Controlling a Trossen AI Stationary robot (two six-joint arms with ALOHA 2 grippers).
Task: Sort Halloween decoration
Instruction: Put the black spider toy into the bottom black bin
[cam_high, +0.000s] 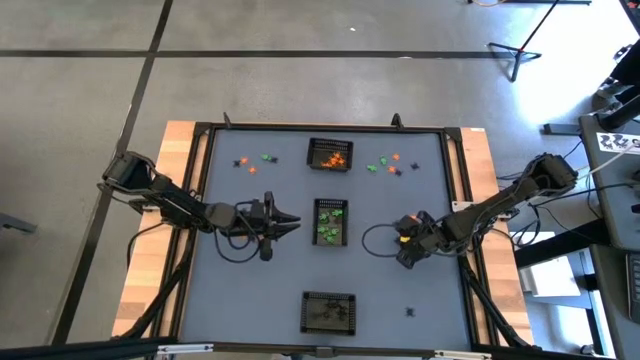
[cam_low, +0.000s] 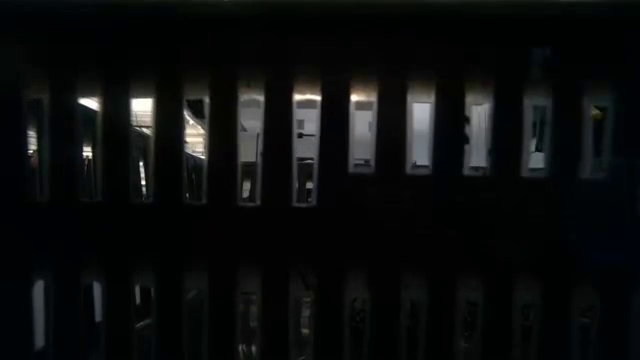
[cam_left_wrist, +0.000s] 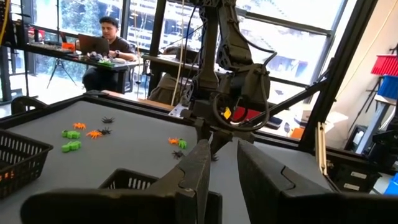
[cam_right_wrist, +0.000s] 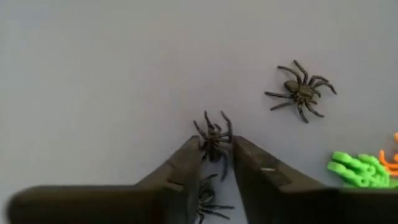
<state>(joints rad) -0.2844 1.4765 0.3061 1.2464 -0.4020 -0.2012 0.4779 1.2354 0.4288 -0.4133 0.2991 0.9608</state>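
Right end effector (cam_right_wrist: 216, 163) closing on black spider (cam_right_wrist: 213, 138) on counter (cam_high: 260, 290) at 3 o'clock; left end effector (cam_high: 288, 222), at 9 o'clock, slightly spread.

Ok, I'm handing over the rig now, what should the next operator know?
Right gripper is closing on a black spider, over the table's right half. Left gripper waits beside the green basket.
Done: orange basket and green basket hold sorted pieces; third basket contents unclear.
Left: left cluster and right cluster flanking the orange basket, plus one lone black piece near the third basket.
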